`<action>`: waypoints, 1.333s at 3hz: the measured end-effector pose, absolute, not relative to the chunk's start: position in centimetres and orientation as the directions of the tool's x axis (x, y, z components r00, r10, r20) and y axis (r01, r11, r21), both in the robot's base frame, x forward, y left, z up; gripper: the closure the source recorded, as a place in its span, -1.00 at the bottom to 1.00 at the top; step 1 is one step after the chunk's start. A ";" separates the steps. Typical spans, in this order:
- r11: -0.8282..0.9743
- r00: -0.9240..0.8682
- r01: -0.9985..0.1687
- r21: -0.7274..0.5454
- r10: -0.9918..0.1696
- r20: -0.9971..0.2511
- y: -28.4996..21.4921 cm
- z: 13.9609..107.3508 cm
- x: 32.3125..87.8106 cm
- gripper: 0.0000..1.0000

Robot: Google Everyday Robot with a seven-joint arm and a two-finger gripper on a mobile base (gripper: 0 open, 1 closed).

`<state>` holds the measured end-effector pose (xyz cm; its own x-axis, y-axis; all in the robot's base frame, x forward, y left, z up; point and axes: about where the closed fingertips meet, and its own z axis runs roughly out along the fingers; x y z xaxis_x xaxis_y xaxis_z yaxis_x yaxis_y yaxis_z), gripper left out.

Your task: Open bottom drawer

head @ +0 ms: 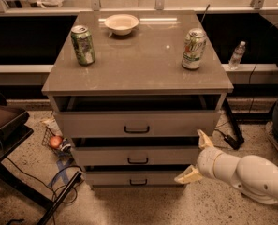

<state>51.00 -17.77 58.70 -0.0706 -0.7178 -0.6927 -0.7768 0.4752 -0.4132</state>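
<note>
The grey-beige cabinet has three drawers, each with a black bar handle. The bottom drawer is the lowest, with the slimmest front and its handle at the middle; it stands out only slightly, like the two above. My gripper is at the cabinet's lower right, in front of the right end of the middle and bottom drawer fronts. Its two cream fingers are spread open, one fingertip up by the middle drawer, the other by the bottom drawer's right end. It holds nothing. The white arm comes in from the right.
On the cabinet top stand a green can at left, a white bowl at back and a pale can at right. A water bottle stands on the ledge at right. Cables and a black frame lie on the floor at left.
</note>
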 end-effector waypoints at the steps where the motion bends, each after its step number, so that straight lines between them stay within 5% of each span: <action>1: 0.509 -0.098 -0.779 -0.367 -0.677 -0.730 -17.2 55.1 51.0 -1.00; 4: 0.495 -0.192 -0.814 -0.304 -0.723 -0.664 -18.3 44.5 47.0 -1.00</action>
<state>47.02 -18.27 44.45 -0.1922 -0.7230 -0.6636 -0.8138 0.4953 -0.3039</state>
